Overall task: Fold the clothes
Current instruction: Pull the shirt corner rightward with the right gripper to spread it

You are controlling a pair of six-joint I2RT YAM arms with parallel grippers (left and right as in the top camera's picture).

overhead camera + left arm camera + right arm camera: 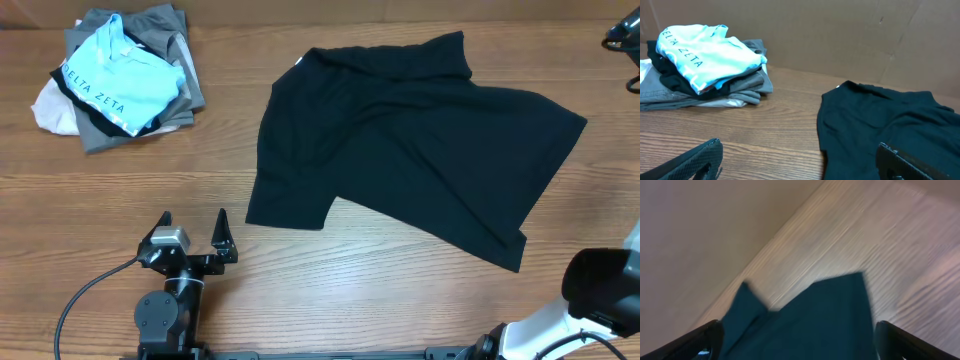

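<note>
Wooden table (400, 300): one black T-shirt (420, 150) spread out, one folded-garment pile (120, 80).

The T-shirt (410, 140) is black, the lettered shirt (112, 82) light blue.

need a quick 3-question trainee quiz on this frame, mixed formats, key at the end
1. True or false: the black T-shirt is already folded into a neat rectangle.
2. In the overhead view, the pile of folded garments lies: A) upper left, apart from the T-shirt; B) on top of the T-shirt; C) at the lower right corner.
3. Fill in: the left gripper and the right gripper both have their jaws ____.
Key: 1 false, it lies spread out and rumpled; 2 A; 3 open.
</note>
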